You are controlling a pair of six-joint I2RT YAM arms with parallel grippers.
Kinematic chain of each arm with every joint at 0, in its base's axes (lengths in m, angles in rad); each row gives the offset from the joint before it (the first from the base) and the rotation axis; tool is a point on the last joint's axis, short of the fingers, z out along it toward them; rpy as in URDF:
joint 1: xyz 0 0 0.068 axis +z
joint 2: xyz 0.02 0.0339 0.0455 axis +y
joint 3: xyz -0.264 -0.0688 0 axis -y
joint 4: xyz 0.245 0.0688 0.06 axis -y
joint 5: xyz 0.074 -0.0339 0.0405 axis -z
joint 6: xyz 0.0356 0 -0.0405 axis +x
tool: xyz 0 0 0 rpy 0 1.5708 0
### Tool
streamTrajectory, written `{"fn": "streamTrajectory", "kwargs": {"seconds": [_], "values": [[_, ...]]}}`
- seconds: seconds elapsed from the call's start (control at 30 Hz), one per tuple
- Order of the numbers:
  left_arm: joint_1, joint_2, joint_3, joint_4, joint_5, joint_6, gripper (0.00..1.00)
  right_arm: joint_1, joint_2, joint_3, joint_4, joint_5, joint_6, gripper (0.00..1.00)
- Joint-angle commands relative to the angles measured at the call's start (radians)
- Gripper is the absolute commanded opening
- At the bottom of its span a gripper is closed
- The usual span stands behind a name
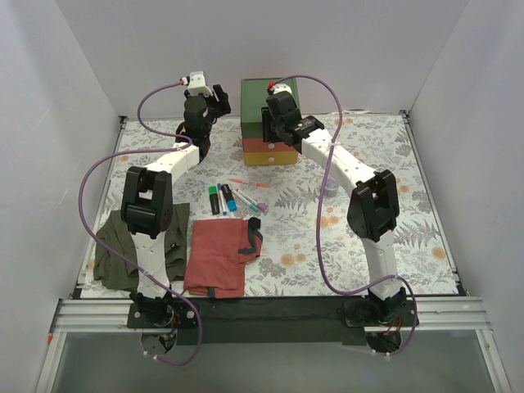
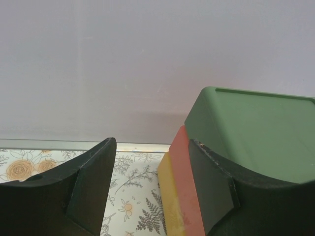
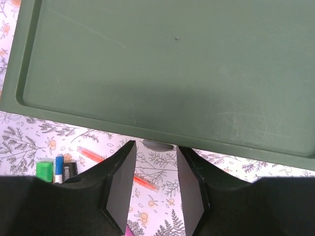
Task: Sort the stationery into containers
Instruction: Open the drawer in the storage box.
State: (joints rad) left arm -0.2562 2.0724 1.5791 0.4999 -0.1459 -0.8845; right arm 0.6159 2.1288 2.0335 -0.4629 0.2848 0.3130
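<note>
Stationery [image 1: 229,198] lies loose at the middle of the counter [image 1: 385,164]. Left gripper [image 2: 150,147] and right gripper [image 3: 155,146] hover open-jawed at the green chest [image 1: 252,98] by the far edge, likely to open its drawers [image 1: 258,146].

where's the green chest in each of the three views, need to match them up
Top external: green chest at far centre, partly behind the right arm.
Left wrist: green chest at right, the red-orange drawer and yellow drawer at its lower left.
Right wrist: green chest top fills the upper picture.
Shared landmark: the floral table cover.
</note>
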Motion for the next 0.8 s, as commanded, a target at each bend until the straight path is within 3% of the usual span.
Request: {"fn": "streamTrajectory", "kwargs": {"seconds": [0.0,0.37,0.57,0.77], "values": [[0.006,-0.074,0.013,-0.014,0.012,-0.011,0.60,-0.012,-0.029,0.068,0.052,0.051,0.017,0.47],[0.006,-0.078,0.009,-0.021,0.026,-0.024,0.60,-0.012,-0.027,0.065,0.055,0.056,0.028,0.45],[0.006,-0.077,0.006,-0.024,0.029,-0.027,0.60,-0.012,-0.009,0.085,0.056,0.073,0.038,0.38],[0.006,-0.075,0.004,-0.031,0.032,-0.034,0.60,-0.013,0.011,0.108,0.063,0.096,0.041,0.20]]}}
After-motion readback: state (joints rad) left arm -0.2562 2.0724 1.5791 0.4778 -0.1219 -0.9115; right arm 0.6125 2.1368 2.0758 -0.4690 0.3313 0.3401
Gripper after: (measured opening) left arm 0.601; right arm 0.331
